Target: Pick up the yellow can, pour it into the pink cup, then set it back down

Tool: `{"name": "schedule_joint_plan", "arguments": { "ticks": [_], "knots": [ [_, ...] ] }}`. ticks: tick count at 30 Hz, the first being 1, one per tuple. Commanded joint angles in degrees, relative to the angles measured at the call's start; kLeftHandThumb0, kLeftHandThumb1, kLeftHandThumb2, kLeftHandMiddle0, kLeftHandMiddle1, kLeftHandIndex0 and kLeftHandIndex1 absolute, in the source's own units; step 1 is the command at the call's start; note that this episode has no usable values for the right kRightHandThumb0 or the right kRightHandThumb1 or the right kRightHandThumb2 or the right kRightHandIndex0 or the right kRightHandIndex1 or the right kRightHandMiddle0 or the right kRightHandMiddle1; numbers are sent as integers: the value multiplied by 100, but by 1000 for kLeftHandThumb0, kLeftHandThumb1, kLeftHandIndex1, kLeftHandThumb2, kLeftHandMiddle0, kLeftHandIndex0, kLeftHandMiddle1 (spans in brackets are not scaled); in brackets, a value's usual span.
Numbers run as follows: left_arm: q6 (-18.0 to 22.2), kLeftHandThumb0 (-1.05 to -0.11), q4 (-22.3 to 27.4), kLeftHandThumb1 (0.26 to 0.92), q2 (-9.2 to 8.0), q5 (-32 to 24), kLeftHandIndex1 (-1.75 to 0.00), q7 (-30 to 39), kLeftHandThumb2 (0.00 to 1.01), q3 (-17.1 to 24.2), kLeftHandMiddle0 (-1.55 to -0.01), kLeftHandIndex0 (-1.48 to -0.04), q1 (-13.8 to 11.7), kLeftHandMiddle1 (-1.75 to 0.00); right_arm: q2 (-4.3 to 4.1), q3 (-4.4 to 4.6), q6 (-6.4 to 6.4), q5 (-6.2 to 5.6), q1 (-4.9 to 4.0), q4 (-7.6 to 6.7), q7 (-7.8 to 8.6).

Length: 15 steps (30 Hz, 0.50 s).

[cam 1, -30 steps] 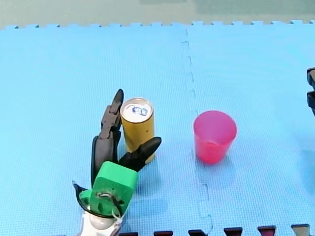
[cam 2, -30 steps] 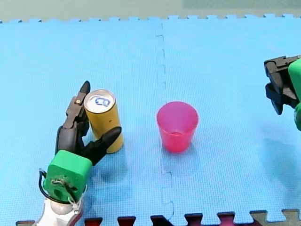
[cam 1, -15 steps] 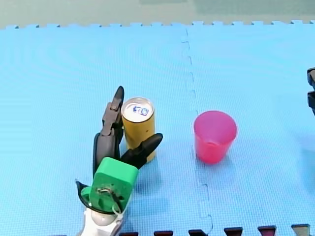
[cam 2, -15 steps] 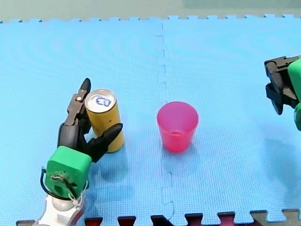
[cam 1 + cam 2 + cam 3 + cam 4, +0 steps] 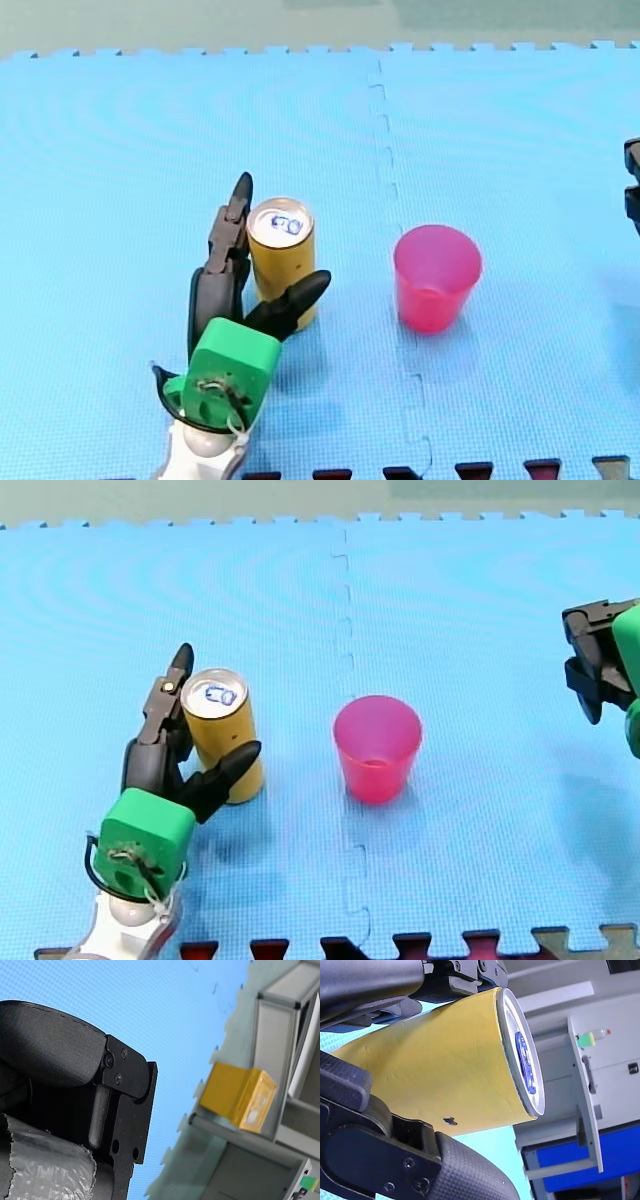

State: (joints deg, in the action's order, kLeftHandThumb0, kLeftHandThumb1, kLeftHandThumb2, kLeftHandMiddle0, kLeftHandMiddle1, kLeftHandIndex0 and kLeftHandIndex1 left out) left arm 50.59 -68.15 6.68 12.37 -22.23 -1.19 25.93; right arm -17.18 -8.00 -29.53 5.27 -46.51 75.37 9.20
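Left hand (image 5: 222, 305) has edged in: fingers (image 5: 297, 302) now clasp the upright yellow metal can (image 5: 283, 262), just left of the pink plastic cup (image 5: 436, 277). Lift looks next. Right hand (image 5: 600, 670) waits far right of it.

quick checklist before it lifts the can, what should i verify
1. Left robot hand closed around the yellow can, fingers on both sides: ok.
2. Can upright on the blue mat: ok.
3. Pink cup upright, apart from the can: ok.
4. Right robot hand at the mat's right edge, away from the cup: ok.
5. Grip firm enough to lift: cannot tell.
6. Can opened for pouring: cannot tell.
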Motion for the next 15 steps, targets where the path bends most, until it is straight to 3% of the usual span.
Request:
{"name": "schedule_joint_plan", "arguments": {
  "ticks": [1, 8, 10, 15],
  "knots": [
    [-112, -1048, 20, 879, -50, 115, -30, -207, 6, -54, -365, -286, 33, -42, -8, -3, -32, -8, 16, -12, -11],
    [-640, -1042, 182, 837, -79, 144, -31, -458, 1, -59, -497, -413, 64, -50, -2, -8, -62, -14, 39, -7, -9],
    [-825, -979, 279, 819, -96, 112, -27, -440, 3, -47, -538, -445, 64, -49, 3, -11, -67, -15, 45, -2, -8],
    [-1220, -928, 463, 818, -118, 117, -33, -531, 3, -70, -642, -524, 85, -58, 3, -26, -82, -30, 62, 0, 26]
  ]
}}
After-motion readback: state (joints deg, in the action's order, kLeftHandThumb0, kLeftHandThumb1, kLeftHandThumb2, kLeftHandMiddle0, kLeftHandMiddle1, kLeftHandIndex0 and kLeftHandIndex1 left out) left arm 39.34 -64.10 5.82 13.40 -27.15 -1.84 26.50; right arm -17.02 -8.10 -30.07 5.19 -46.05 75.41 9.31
